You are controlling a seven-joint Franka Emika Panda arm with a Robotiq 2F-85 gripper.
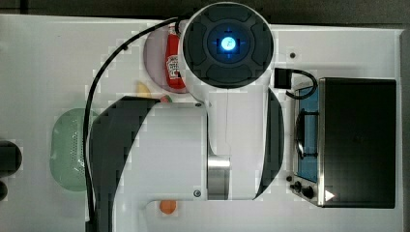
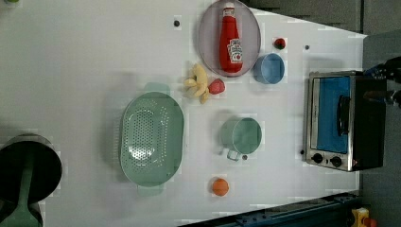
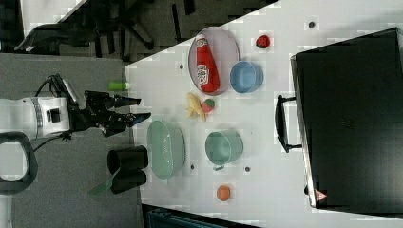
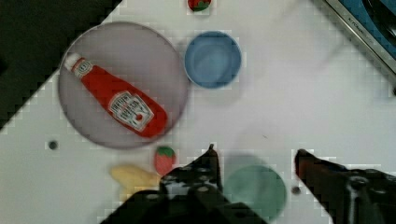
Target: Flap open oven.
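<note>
Approach step, barely begun. Gripper [image 4: 254, 156] parted fairly wide and empty, hanging high above the counter [image 2: 71, 71]. Oven [image 2: 343, 120] at the counter's far edge, door shut (handle [image 2: 343, 115] untouched). Next: down to the handle, hook, pull outward.

Bare table [image 2: 288, 118] fronts the oven [image 2: 343, 120] (cup [image 2: 241, 135] nearby).

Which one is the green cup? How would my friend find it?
Start at the oven on the left view's right. Facing its glass door stands the green cup, near a big green strainer. Unlike the blue bowl, it has a small handle.
</note>
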